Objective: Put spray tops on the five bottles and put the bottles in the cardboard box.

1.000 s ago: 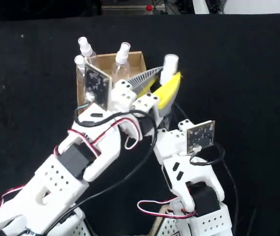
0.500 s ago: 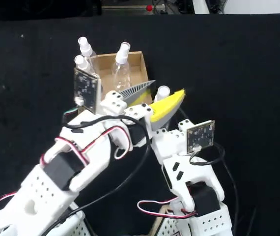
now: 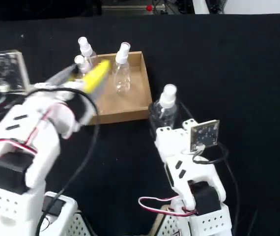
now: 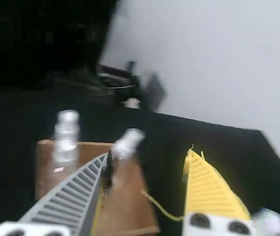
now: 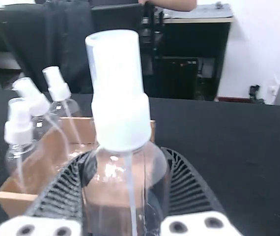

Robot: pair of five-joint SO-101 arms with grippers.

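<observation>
Four bottles (image 3: 123,73) with spray tops stand upright in the cardboard box (image 3: 130,114). The right end effector (image 5: 127,169) is closed on a fifth bottle (image 3: 164,109), spray top (image 3: 169,95) fitted, upright just right of the box's near right corner. The left end effector (image 4: 149,160) is open, holding nothing, above the box's left side.

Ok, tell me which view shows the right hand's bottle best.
The right wrist view: the bottle stands centred, spray top on, held in the right hand. The high view shows it small from above, beside the cardboard box. The left wrist view gives at most a pale blur.
</observation>
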